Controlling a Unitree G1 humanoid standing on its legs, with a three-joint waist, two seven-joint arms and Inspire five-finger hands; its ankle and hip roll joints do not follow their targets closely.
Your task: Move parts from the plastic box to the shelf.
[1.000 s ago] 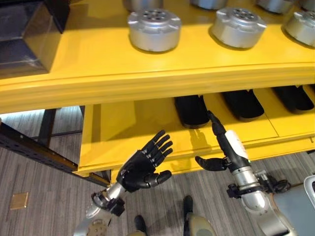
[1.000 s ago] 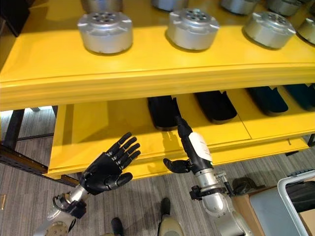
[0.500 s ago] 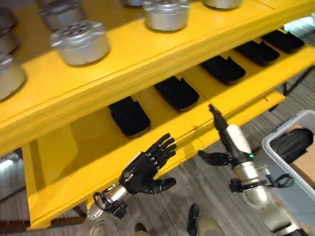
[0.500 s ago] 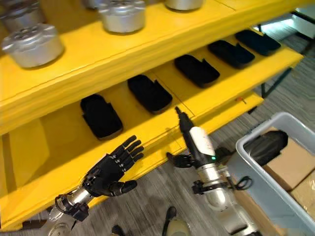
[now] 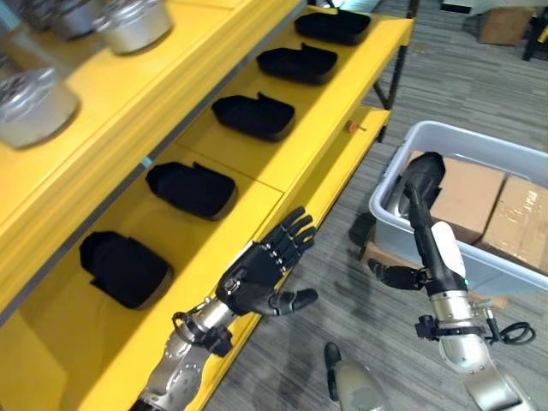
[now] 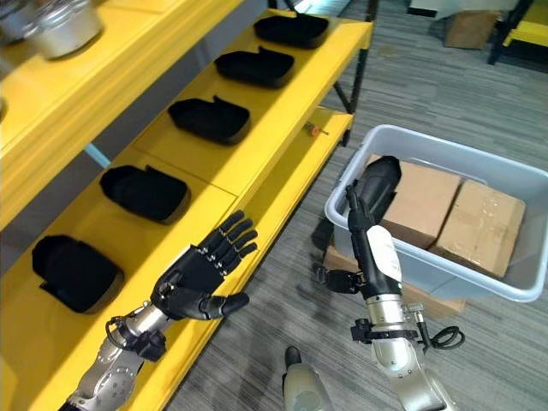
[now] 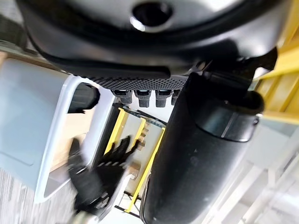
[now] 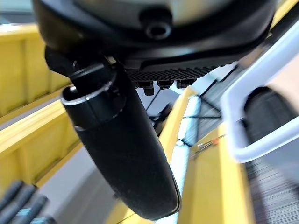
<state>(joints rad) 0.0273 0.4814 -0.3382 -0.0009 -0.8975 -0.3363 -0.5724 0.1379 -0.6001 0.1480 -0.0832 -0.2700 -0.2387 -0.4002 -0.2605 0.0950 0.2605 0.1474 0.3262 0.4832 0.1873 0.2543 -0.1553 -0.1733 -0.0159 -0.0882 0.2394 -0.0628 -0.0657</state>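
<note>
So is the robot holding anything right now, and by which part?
Nothing is held. The left hand is open beside the yellow shelf, and the right hand is open by the grey plastic box.

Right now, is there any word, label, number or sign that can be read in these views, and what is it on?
None can be read.
Cardboard boxes in the plastic box: no print shows.
Black parts on the shelf: no marks show.
Left hand and right hand: no lettering shows.
</note>
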